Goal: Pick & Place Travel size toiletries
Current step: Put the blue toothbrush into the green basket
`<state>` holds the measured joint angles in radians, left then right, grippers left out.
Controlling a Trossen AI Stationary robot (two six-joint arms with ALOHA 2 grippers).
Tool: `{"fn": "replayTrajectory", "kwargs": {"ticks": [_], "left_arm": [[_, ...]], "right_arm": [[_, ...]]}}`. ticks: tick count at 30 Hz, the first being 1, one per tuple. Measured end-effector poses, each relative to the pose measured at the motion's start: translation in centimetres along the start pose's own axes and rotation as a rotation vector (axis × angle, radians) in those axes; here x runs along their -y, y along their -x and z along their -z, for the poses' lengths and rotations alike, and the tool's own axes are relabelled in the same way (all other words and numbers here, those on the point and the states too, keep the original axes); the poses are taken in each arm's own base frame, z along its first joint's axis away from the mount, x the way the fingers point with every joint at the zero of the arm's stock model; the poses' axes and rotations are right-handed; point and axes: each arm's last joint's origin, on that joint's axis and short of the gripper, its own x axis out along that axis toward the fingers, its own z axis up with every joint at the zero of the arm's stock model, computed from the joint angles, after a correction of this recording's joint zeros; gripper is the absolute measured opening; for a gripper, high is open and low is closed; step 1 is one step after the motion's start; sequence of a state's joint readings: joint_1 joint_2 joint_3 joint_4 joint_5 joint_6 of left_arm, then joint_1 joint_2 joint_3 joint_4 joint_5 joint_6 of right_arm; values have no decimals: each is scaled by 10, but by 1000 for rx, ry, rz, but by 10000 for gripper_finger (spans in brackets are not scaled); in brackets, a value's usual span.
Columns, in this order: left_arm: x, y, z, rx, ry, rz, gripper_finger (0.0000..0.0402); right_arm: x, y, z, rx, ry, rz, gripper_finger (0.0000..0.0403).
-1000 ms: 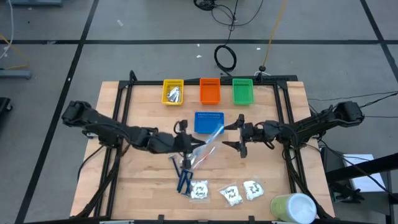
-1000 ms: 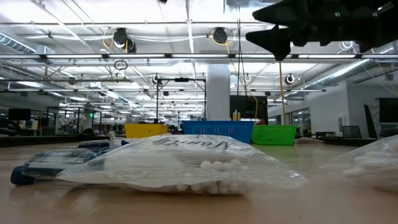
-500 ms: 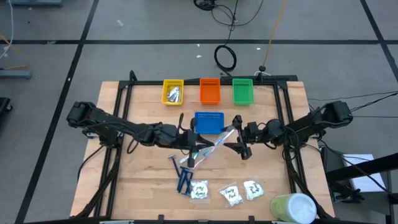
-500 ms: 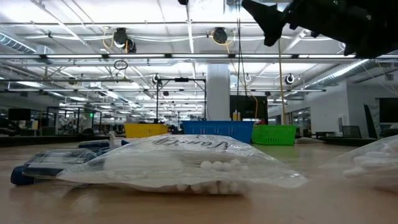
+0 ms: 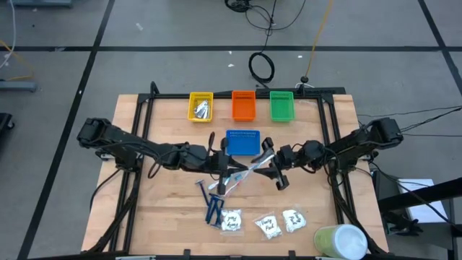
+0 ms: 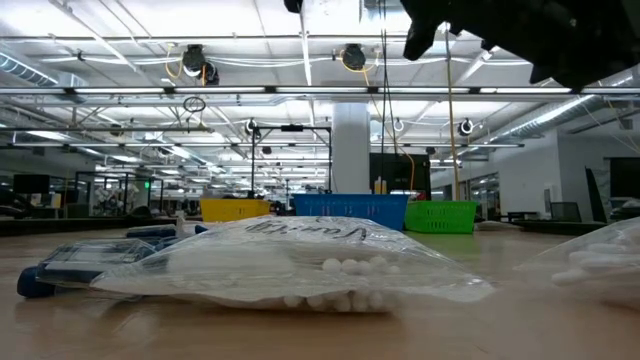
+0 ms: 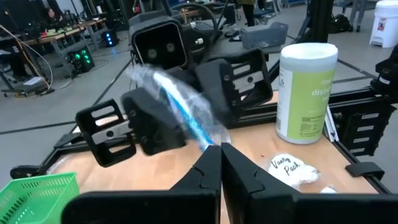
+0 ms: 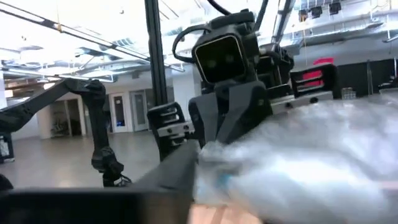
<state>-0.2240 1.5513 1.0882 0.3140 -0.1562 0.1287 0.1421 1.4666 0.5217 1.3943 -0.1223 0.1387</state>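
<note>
My left gripper (image 5: pixel 228 170) is shut on a clear packet (image 5: pixel 249 163) with a light-blue-and-white stick inside, held above the table's middle. The packet's free end (image 7: pixel 146 71) reaches into my right gripper (image 5: pixel 271 163), which faces the left one from the table's right. Whether the right gripper touches the packet, I cannot tell. Dark blue razors (image 5: pixel 212 205) and three white sachets (image 5: pixel 268 225) lie flat near the table's front edge. Silvery packets (image 5: pixel 203 110) lie in the yellow tray (image 5: pixel 192 97). My left gripper pinches the clear packet partway along between its two fingertips (image 7: pixel 229 163). The fingers come nearly level from the table's left. The packet is lifted clear of the table and slants away from the fingers toward the right gripper.
The orange tray (image 5: pixel 244 105) and green tray (image 5: pixel 281 105) stand beside the yellow one at the far edge, the blue tray (image 5: pixel 242 141) just in front of them. A big pale green-and-white cylinder (image 5: pixel 339 242) lies at the front right corner.
My left gripper has carried the packet a little toward the table's right. My right gripper has come toward the table's left, up to the packet's free end, and has tipped upward. The packet stays clear of the table.
</note>
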Motion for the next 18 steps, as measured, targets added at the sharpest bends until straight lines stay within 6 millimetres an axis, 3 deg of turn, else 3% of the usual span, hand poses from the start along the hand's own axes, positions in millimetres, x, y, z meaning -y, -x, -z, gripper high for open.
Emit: {"fn": "replayTrajectory", "kwargs": {"ticks": [2,4,10,18], "left_arm": [[0,0,0,-1,1,1,4],[0,0,0,-1,2,1,6],[3,4,-3,3,18,8,6],[7,40,-34,61,1,42,12]], "right_arm": [[-1,0,-1,-2,7,-34,43],[-2,0,-1,-7,25,-58,17],[2,1,4,-73,16,-41,12],[17,9,8,-246,-27,99,12]]}}
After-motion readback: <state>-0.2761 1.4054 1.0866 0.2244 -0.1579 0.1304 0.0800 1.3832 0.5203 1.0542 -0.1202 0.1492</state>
